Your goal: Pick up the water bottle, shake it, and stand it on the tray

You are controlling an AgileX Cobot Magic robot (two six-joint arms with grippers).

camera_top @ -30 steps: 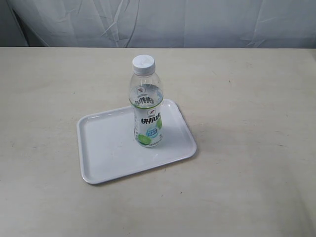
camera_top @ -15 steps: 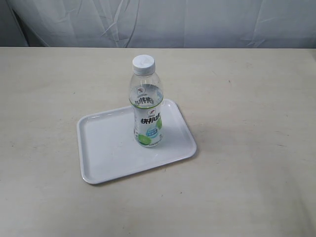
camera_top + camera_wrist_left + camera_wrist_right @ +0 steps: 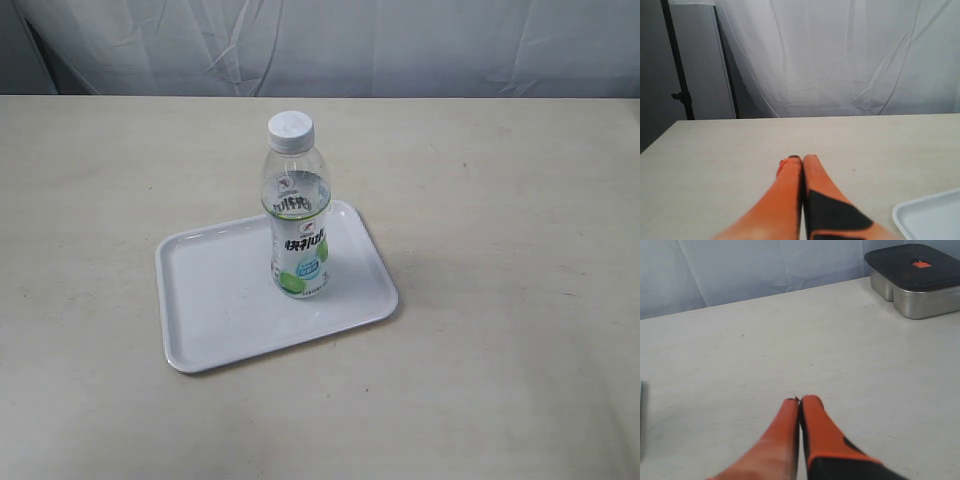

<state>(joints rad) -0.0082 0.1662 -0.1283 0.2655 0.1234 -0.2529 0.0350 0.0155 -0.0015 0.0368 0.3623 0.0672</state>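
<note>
The water bottle (image 3: 298,210), clear with a white cap and a white-green label, stands upright on the right half of the white tray (image 3: 215,300) in the exterior view. Neither arm shows in that view. In the left wrist view my left gripper (image 3: 802,159) is shut, orange fingers pressed together over bare table, with a corner of the tray (image 3: 930,220) off to one side. My right gripper (image 3: 800,401) is shut too, with nothing between its fingers, above the tabletop. The bottle is out of both wrist views.
A metal container with a dark lid (image 3: 915,277) sits on the table, seen far from the right gripper in the right wrist view. A white curtain (image 3: 330,45) hangs behind the table. A dark stand (image 3: 677,60) rises beyond the table edge in the left wrist view.
</note>
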